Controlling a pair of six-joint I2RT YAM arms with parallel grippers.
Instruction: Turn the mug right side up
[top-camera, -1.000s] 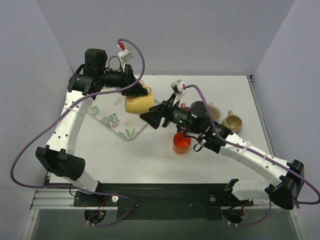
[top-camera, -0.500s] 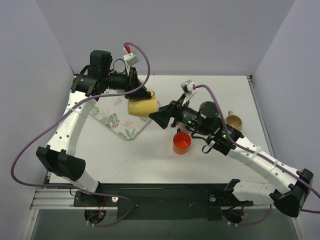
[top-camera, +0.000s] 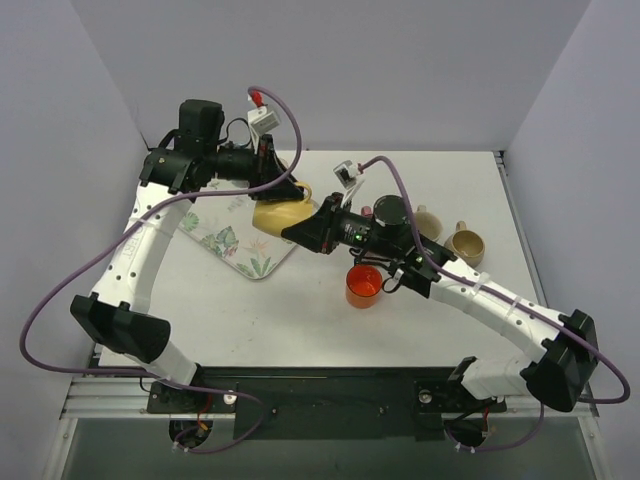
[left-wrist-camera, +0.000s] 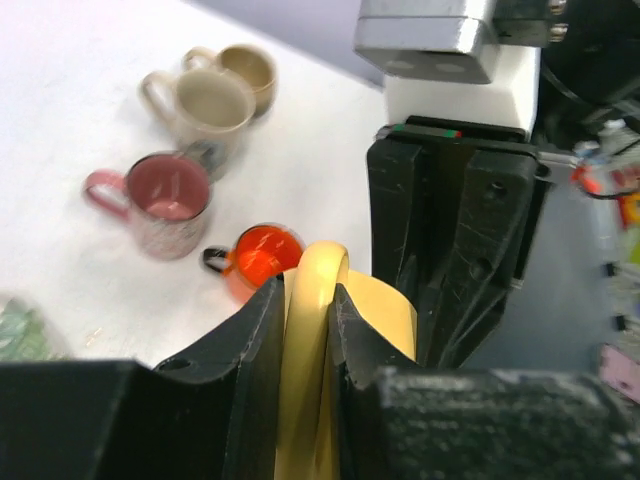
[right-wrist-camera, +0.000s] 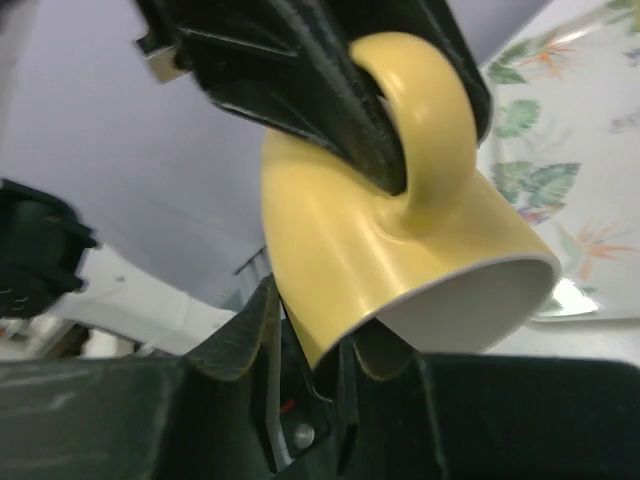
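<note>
A white table (top-camera: 300, 330) stands in a booth of plain lilac-grey walls (top-camera: 400, 70), with a floral tray (top-camera: 235, 245) lying at its left. The yellow mug (top-camera: 275, 213) hangs off the surface over the tray's far right corner. It is on its side, long axis roughly level, mouth toward the right arm. The left gripper (left-wrist-camera: 308, 295) pinches its handle. The right gripper (top-camera: 295, 230), narrow, clamps the wall at the rim.

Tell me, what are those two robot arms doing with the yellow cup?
Both arms are holding one yellow mug up in the air, near the flowery tray. The left gripper pinches its handle, and the right gripper pinches its rim. The mug is tipped on its side, not right side up yet.
</note>
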